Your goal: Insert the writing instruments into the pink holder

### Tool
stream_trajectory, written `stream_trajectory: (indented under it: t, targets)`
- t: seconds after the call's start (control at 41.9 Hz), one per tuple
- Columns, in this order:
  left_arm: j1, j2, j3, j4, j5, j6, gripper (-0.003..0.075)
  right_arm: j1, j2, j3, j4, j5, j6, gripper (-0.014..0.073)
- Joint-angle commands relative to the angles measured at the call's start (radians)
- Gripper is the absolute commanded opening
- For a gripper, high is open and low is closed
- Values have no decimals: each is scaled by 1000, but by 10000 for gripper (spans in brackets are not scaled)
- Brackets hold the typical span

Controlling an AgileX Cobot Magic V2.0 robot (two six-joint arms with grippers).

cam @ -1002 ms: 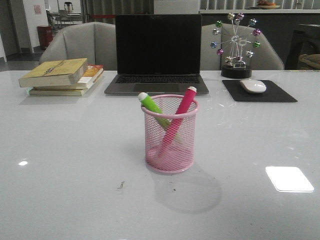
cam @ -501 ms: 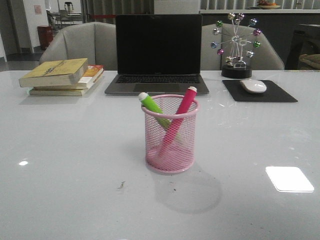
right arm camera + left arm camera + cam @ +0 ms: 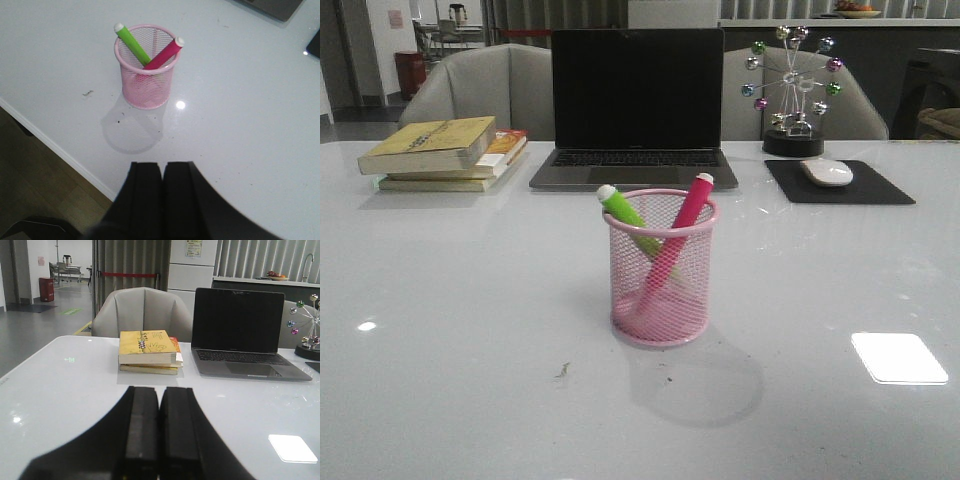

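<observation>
The pink mesh holder stands upright at the middle of the white table, also seen in the right wrist view as the holder. Both pens lean crossed inside it: the lime green pen and the magenta pen, whitish ends sticking above the rim. My right gripper is shut and empty, held back from the holder over the table's near edge. My left gripper is shut and empty, facing the books. Neither arm shows in the front view.
A stack of books lies at the back left. An open laptop stands behind the holder. A mouse on a black pad and a ball ornament sit back right. The table edge drops to the floor.
</observation>
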Motion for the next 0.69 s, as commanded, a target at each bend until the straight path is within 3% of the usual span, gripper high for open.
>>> stream_trajectory:
  t: [0.0,0.215,0.501,0.668]
  targets:
    - [-5,-17,-1,-9,-92,-6,93,-3,-3,-28,-11,-65,-5,58]
    - [-5,-17,-1,-9,-92,-6,93,-40,-31,-19,-11,-72,-5,58]
    - [-5,-17,-1,-9,-92,-6,93,-430,-323,257,-11,-425,-5,58]
    - [-5,-17,-1,-9,-92,-6,93,-545,-539,466,10,-615,-4,58]
